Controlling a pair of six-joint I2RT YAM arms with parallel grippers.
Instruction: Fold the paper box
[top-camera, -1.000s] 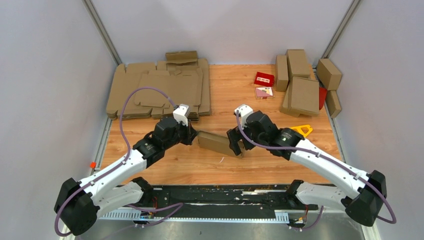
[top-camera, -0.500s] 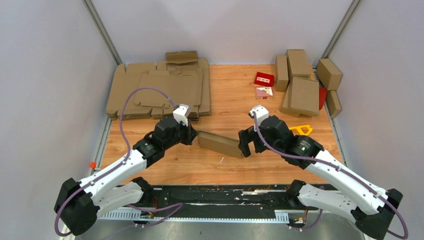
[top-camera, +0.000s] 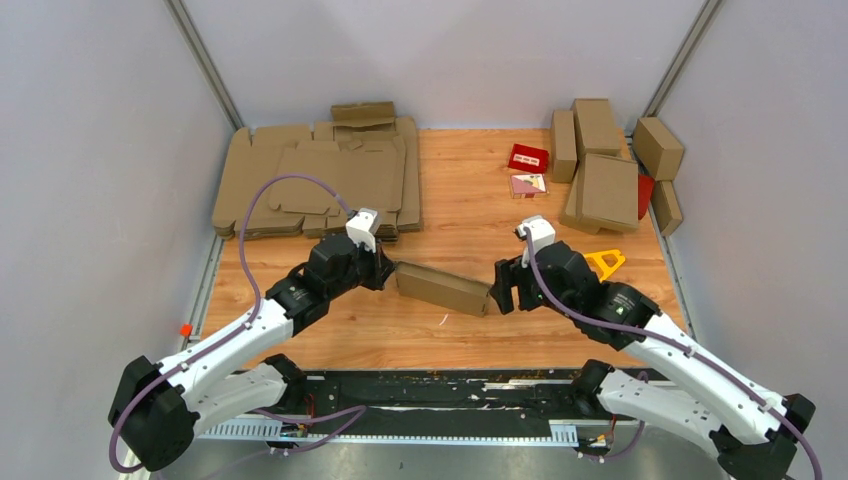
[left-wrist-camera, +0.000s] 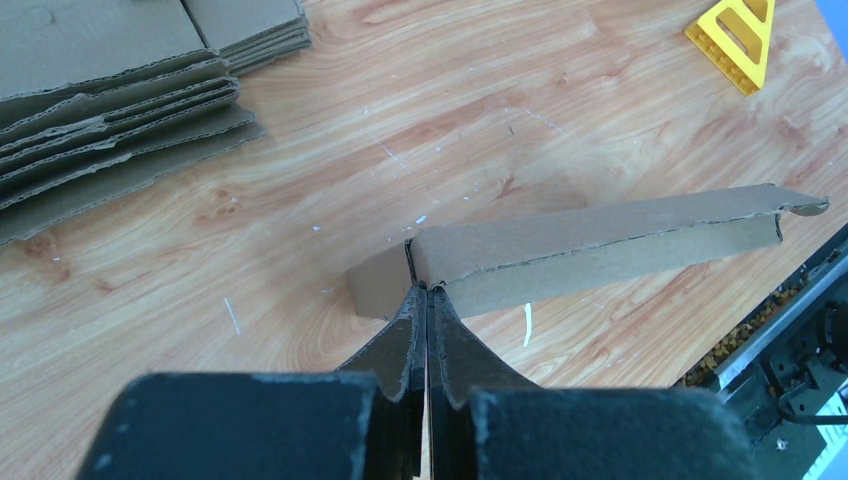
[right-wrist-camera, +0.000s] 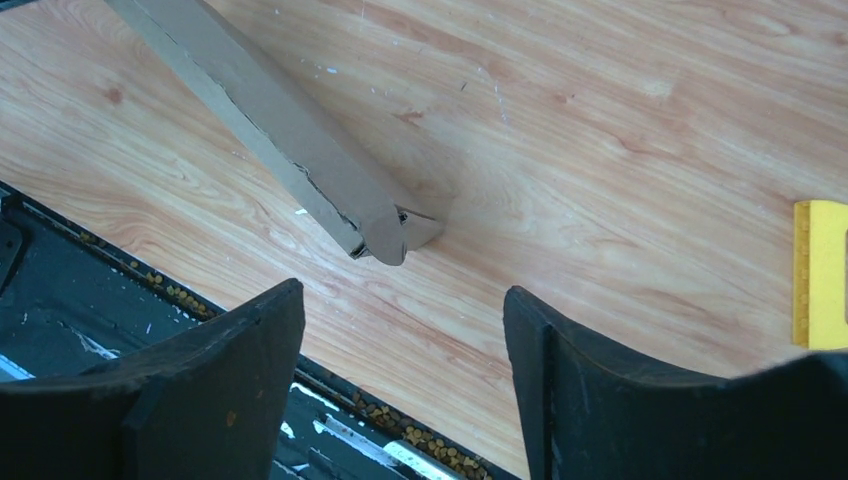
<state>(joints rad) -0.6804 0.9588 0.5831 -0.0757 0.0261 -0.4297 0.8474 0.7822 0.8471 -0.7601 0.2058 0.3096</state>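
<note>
One paper box lies near the middle of the wooden table, a long shallow brown shape set slantwise between the two arms. The left gripper has its two fingers pressed together on a thin cardboard edge at the box's left end, with almost no gap between them. The right gripper stands just beside the box's right end with its two fingers spread wide. In the right wrist view the folded corner of the box sits ahead of them and apart from both pads, so nothing is held there. At the far left corner one thick pile of flat blanks is stacked, and the left wrist view shows its layered edges. At the far right at least five folded brown boxes are grouped together; an exact count cannot be told where they overlap. Near them lie one small red carton and one pale printed card. One yellow triangular tool lies by the right arm.
</note>
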